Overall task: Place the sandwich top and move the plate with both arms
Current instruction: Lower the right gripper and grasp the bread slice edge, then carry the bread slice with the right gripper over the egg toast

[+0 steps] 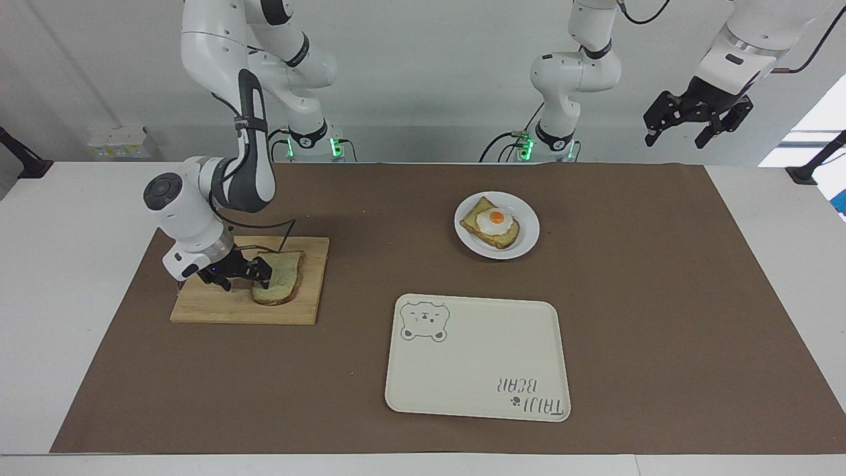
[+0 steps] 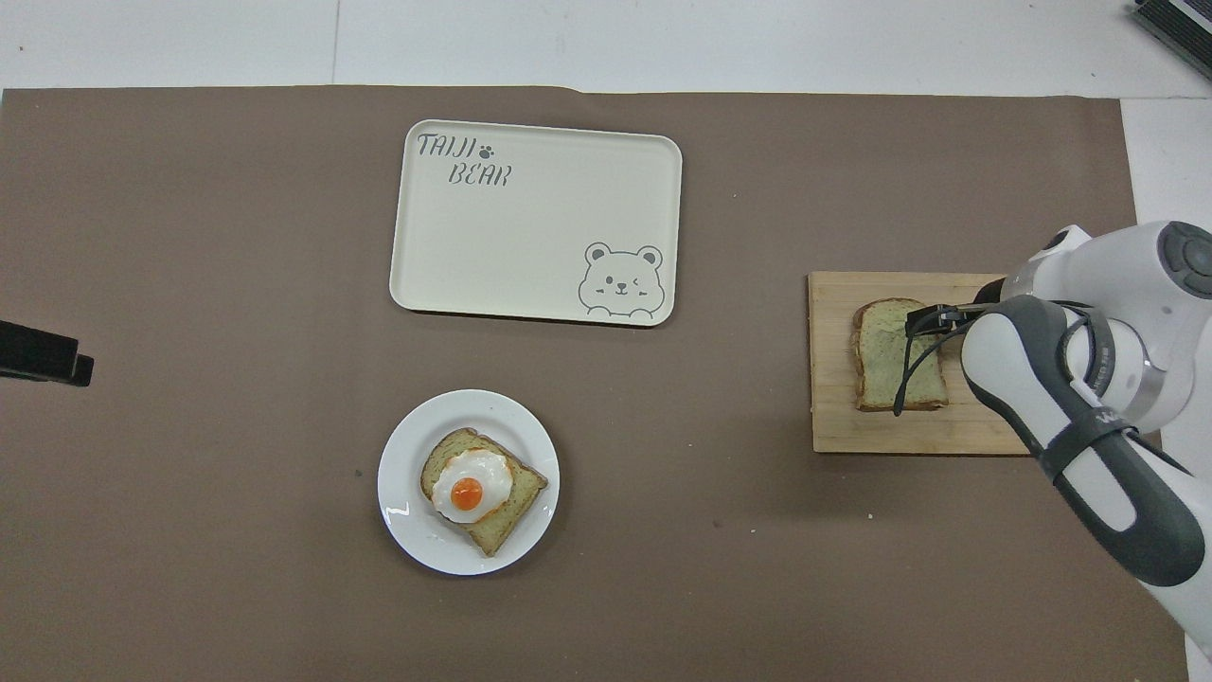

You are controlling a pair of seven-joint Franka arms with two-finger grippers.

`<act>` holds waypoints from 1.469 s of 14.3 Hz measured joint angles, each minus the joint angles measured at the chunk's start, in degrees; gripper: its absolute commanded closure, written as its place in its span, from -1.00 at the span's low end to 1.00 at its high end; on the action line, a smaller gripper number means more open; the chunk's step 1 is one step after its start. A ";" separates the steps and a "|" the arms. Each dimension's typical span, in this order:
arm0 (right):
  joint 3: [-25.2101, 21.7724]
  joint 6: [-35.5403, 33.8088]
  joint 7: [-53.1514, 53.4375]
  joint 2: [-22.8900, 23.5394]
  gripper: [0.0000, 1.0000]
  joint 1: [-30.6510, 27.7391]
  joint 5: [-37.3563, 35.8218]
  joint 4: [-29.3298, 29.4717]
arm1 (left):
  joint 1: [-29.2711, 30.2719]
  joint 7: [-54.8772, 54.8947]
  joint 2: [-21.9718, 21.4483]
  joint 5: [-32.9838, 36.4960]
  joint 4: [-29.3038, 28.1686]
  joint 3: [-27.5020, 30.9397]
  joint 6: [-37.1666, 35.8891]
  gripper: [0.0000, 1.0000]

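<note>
A: Our right pincer [image 1: 242,276] is down at the wooden board [image 1: 218,307], its fingers spread wide, holding nothing. One fingertip [image 1: 263,272] is at the edge of the sandwich top [image 1: 283,281]; we cannot tell whether it touches.

B: And the slice itself?

A: It lies flat on the board, just beside that pincer on the side toward the middle of the desk [image 1: 370,231]. From overhead, our own forearm covers most of the pincer and a corner of the board; only a dark tip shows over the bread [image 2: 890,355].

B: What do the containers hold?

A: Well away from the right pincer, toward the left arm's end, the plate [image 1: 525,241] carries a toast with a fried egg [image 1: 494,221]. The cream tray [image 1: 482,370] with the bear drawing holds nothing; it sits farther from the robots than the plate.

B: Our left pincer?

A: The left pincer [image 1: 694,122] hangs high past the mat's corner, waiting, fingers apart and holding nothing. Overhead, only a dark stub shows at the frame's edge.
</note>
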 measured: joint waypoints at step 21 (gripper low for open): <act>0.08 -11.31 0.00 -2.42 1.00 0.75 2.50 6.18 | 0.00 0.00 0.00 0.00 0.00 0.00 0.00 -1.00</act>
